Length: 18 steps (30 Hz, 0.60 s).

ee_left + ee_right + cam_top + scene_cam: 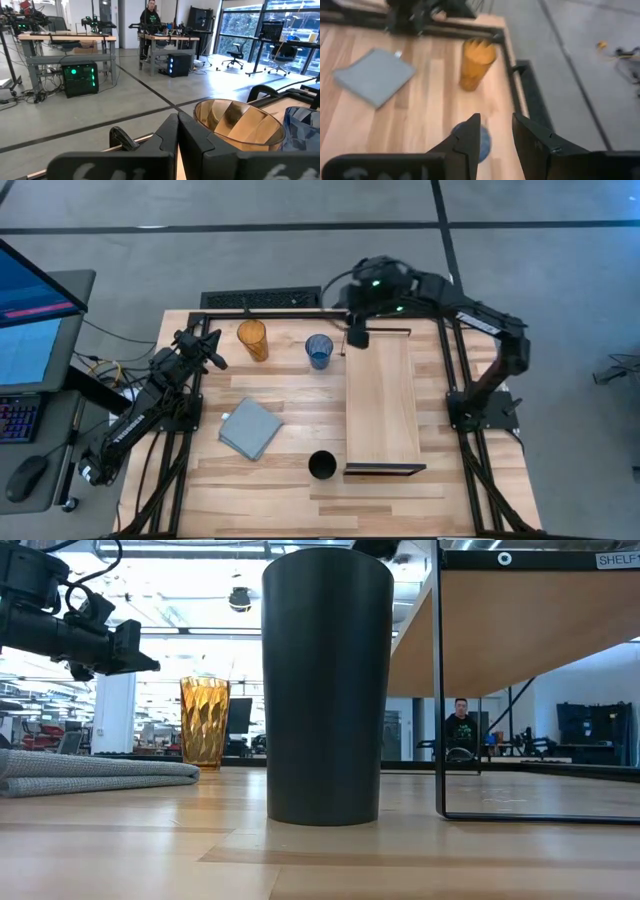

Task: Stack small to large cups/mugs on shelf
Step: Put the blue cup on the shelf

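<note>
Where overhead unclear, right gripper (495,135) apparently parted

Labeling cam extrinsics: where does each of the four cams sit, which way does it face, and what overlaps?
High: overhead, straight down on the table; both arms show.
Low: tabletop height, level across to the room; black cup fills the front, left gripper enters above.
Left wrist: faces the room past shut fingers, amber tumbler just ahead.
Right wrist: looks down past the open right gripper at the blue cup.
Shared: all four see the amber tumbler.
</note>
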Available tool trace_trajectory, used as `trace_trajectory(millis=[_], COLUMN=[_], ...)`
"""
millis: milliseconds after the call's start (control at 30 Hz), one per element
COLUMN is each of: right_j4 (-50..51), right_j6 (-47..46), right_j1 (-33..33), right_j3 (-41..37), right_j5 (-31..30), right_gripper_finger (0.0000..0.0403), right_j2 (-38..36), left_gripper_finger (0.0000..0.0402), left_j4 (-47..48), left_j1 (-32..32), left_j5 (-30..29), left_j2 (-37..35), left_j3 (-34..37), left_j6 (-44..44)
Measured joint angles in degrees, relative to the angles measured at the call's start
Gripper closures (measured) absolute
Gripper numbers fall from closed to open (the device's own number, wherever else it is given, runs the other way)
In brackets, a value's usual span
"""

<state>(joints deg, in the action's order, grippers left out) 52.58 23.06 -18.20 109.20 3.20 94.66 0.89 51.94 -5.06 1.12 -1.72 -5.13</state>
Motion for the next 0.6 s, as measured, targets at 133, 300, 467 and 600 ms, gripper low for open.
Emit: trace_trajectory(millis=[133, 300, 467, 600], right_j4=[4.2, 8.3, 9.3, 9.3], right_j6=[1.3, 1.0, 1.1, 2.5], right_j1=[1.5, 1.7, 2.1, 2.5], right_j3=[0.8, 0.7, 0.7, 0.7], right_j5=[0.0, 0.0, 0.0, 0.0], right_gripper_finger=[0.0269, 0.0269, 0.0269, 0.0269], right_j2=[3.5, 8.9, 14.1, 17.6], left_gripper_finger=[0.0401, 0.0401, 0.0401, 0.0401], left_j4=[0.0, 0.0, 0.1, 0.1], left_j1=[0.0, 0.0, 0.0, 0.0], left_j5=[0.0, 0.0, 0.0, 0.0], left_j2=[0.0, 0.0, 0.0, 0.0], left_j3=[0.0, 0.0, 0.0, 0.0], left_j6=[0.0, 0.0, 0.0, 0.8])
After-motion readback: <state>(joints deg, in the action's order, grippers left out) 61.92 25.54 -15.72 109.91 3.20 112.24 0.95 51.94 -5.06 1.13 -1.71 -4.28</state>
